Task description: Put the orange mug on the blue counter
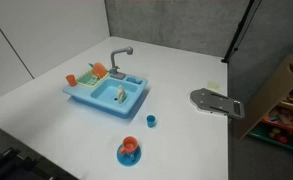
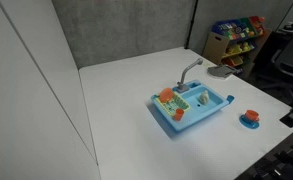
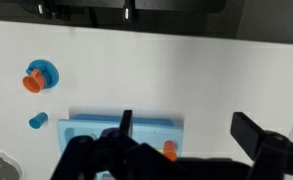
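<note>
On the white table (image 1: pixel 46 110) sits a rectangular light-blue plastic toy sink (image 1: pixel 106 100) with a curved grey faucet (image 1: pixel 121 55). Its basin holds a small pale piece (image 1: pixel 119 95), too small to identify. An orange-and-green dish rack piece (image 1: pixel 91 72) stands at one end of the sink's flat blue ledge (image 1: pixel 78 90). The small orange plastic mug (image 1: pixel 130 146) stands on a round blue saucer (image 1: pixel 129 158), well apart from the sink unit and near the table's front edge. A tiny blue cup (image 1: pixel 151 120) stands alone between saucer and sink.

From above, the wrist view shows the mug (image 3: pixel 30 83) overlapping the saucer's (image 3: pixel 44 70) rim, the cup (image 3: pixel 36 121) nearby and the sink (image 3: pixel 136 125) below them. It also shows the black pincer (image 3: pixel 171 165), its fingers spread wide and released, grasping nothing, over the sink.

All three views show a flat grey plate (image 1: pixel 216 102) lying on the table. Both exterior views take in a shelf of colourful toys (image 2: pixel 236 30) beyond the table.

The toys look like smooth moulded plastic and the tabletop is plain and matte.
</note>
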### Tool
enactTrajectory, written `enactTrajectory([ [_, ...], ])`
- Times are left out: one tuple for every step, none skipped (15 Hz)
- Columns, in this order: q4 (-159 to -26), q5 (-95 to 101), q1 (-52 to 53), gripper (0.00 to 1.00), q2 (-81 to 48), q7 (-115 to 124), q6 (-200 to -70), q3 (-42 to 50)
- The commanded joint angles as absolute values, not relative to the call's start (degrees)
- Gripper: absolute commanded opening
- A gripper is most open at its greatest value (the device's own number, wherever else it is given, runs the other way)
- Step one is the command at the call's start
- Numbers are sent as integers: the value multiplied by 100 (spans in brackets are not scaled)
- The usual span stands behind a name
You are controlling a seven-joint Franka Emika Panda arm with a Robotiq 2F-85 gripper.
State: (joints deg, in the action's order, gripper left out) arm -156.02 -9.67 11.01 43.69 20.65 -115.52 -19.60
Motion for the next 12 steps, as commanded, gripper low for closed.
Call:
enactTrajectory([
  [-15595,-931,1143,100,4359,2091,-11545,-1918],
  [-15595,-931,1143,100,4359,2091,-11545,-1918],
  [-15595,-931,1143,100,4359,2091,-11545,-1918],
  [-15595,-931,1143,100,4359,2091,-11545,-1918],
  [-15595,-931,1143,100,4359,2091,-11545,-1918],
  [-15595,-931,1143,100,4359,2091,-11545,-1918],
  [-15546,-913,1117,100,4331,2106,-11498,-1915],
  [-15489,-905,1102,100,4298,2095,-11440,-1895],
  [-15448,-893,1088,100,4277,2088,-11406,-1880],
  [-15381,-892,1069,100,4235,2077,-11342,-1851],
  [-15329,-890,1053,100,4202,2067,-11288,-1823],
  [-15215,-887,1022,100,4117,2040,-11142,-1766],
])
